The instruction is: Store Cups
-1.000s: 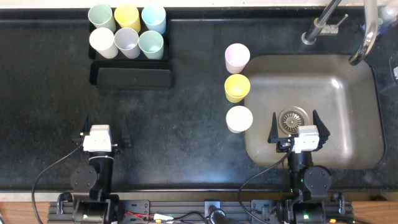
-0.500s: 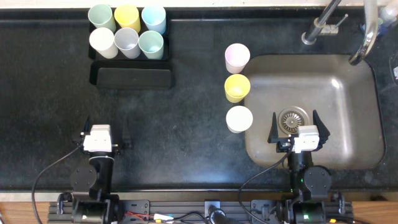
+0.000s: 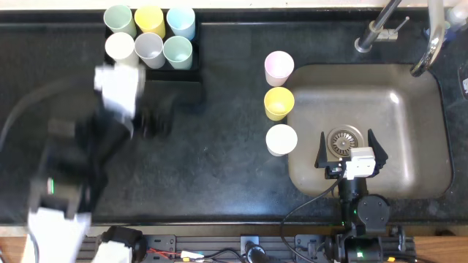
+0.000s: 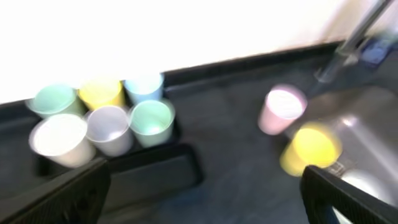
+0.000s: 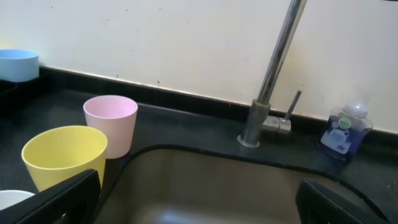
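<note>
Three loose cups stand in a line beside the sink: pink (image 3: 278, 67), yellow (image 3: 278, 103) and white (image 3: 281, 139). A black tray (image 3: 197, 71) at the back left holds several cups (image 3: 150, 36) in its far rows. My left gripper (image 3: 156, 118) is raised over the counter just in front of the tray, blurred, its fingers (image 4: 62, 196) spread wide and open with nothing between them. The left wrist view takes in the tray's cups (image 4: 109, 127), the pink cup (image 4: 281, 109) and the yellow cup (image 4: 309, 148). My right gripper (image 3: 347, 144) sits open over the sink by the drain.
The steel sink (image 3: 409, 109) fills the right side, with a faucet (image 3: 380, 25) behind it and a soap bottle (image 5: 345, 130) on the ledge. The tray's near row (image 4: 155, 171) has no cups. Dark counter lies between the tray and the loose cups.
The left arm has swung up fast from its rest near the front edge toward the tray. The right arm and all cups have stayed put.
</note>
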`<state>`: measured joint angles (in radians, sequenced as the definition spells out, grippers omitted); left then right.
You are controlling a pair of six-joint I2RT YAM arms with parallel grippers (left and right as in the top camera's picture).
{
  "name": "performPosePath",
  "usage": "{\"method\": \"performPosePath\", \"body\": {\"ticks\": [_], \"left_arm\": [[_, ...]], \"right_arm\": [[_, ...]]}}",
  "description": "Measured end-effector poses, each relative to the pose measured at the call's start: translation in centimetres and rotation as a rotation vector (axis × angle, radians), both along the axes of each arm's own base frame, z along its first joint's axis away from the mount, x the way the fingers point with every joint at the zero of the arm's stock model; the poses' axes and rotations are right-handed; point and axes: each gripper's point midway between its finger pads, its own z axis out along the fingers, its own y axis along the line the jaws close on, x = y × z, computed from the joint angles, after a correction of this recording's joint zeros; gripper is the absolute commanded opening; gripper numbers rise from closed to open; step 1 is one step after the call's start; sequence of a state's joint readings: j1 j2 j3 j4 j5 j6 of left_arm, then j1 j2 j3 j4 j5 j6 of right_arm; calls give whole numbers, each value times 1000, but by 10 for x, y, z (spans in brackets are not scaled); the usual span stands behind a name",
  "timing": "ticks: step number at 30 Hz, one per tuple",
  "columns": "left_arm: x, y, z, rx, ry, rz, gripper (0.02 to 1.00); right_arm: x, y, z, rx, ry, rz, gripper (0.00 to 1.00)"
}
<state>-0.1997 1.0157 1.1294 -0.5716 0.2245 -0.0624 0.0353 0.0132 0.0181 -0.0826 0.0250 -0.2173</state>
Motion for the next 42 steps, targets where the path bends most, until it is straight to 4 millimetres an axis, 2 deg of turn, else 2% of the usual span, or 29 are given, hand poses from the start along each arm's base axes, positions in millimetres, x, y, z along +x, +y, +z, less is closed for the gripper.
{"method": "performPosePath", "body": {"ticks": [2, 4, 6, 9, 14, 21, 24, 35, 42], "left_arm": [[27, -20, 13, -62, 74, -5, 998], [52, -44, 15, -105, 160, -12, 998], [75, -70, 7, -125, 258, -13, 998], [98, -106, -15, -116, 396, 13, 998], [122, -153, -54, -48, 538, 56, 1000], [134, -199, -81, 4, 591, 78, 1000], [137, -208, -92, -5, 610, 98, 1000], [146, -209, -153, 16, 723, 188, 1000], [147, -210, -182, 35, 774, 215, 1000]], "right_arm": [[0, 0, 0, -1, 1, 0, 998], [0, 0, 0, -1, 0, 0, 998], [0, 0, 0, -1, 0, 0, 996], [0, 0, 0, 0, 0, 0, 998], [0, 0, 0, 0, 0, 0, 998], [0, 0, 0, -1, 0, 0, 996], [0, 0, 0, -1, 0, 0, 996], [0, 0, 0, -1, 0, 0, 998], [0, 0, 0, 0, 0, 0, 998]]}}
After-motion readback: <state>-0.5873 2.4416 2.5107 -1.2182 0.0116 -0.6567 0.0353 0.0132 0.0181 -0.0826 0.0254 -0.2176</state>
